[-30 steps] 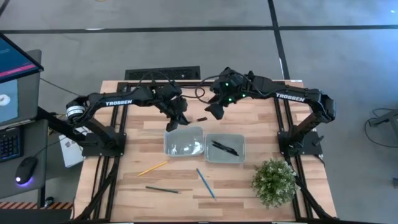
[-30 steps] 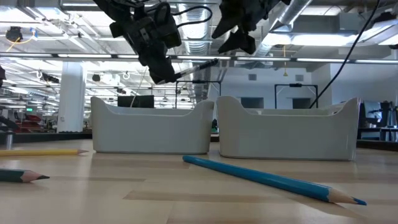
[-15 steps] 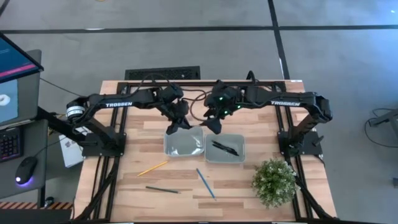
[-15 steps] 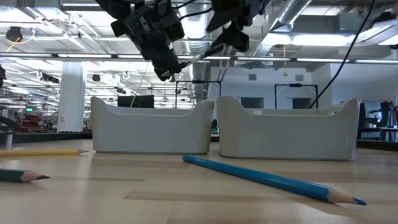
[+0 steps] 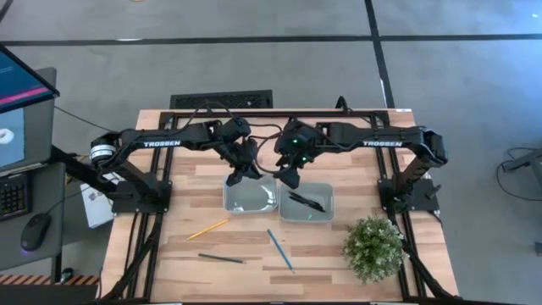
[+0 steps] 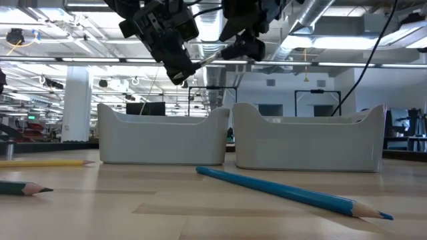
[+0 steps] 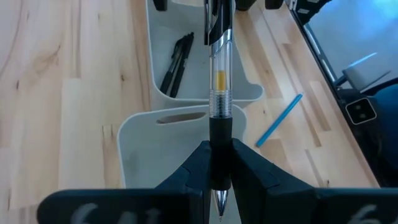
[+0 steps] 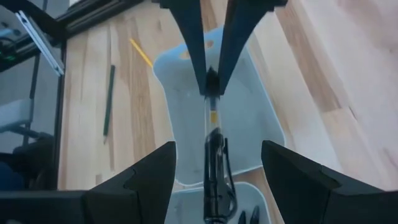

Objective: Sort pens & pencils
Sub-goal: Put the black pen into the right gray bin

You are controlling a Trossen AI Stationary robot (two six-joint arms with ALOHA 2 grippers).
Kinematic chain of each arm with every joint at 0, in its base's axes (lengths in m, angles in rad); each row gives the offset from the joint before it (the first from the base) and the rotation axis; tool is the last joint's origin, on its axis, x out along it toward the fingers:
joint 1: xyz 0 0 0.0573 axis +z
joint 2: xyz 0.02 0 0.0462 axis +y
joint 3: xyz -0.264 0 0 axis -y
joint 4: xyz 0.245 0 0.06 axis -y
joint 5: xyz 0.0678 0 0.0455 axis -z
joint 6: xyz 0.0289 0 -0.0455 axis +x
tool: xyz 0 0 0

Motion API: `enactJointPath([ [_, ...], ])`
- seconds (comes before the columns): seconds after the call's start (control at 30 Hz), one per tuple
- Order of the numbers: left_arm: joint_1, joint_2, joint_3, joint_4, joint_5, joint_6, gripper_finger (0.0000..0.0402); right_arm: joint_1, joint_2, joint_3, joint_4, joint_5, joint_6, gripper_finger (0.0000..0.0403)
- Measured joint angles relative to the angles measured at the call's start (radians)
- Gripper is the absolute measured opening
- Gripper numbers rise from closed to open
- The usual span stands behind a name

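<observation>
We had the pale wooden slatted tabletop (image 5: 178, 182) under us, its two pale grey plastic trays (image 5: 251, 195) side by side at the centre, and a small leafy green plant (image 5: 373, 246) off to the right tray's far side. Behind lay an open hall of ceiling pipes and lights. Above the left tray, our left gripper (image 7: 219, 167) clenched the tip end of a clear-barrelled black pen (image 7: 219, 81), level in the air, probably for a hand-over: our right gripper (image 8: 214, 165) faced it with fingers spread about its cap end. Two black pens (image 7: 176, 59) already lay in the right tray. The yellow (image 5: 207, 229), blue (image 5: 280, 249) and grey-green pencils (image 5: 222, 258) lay in front of the trays.
</observation>
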Motion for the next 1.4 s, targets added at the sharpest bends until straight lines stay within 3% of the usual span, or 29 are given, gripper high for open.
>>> enactJointPath([
  [0.3,0.0,0.0,0.0,0.0,0.0,-0.001,0.0034,0.006,0.001,-0.001,0.0,-0.003,0.0,0.0252],
  [0.83,0.0,0.0,0.086,-0.046,-0.004,0.025,0.0034,0.006,0.001,-0.001,-0.001,-0.003,0.0,0.0131],
  [1.4,-0.005,0.007,0.105,-0.121,-0.055,0.044,0.0034,0.006,0.001,-0.001,0.006,-0.003,-0.022,0.01],
])
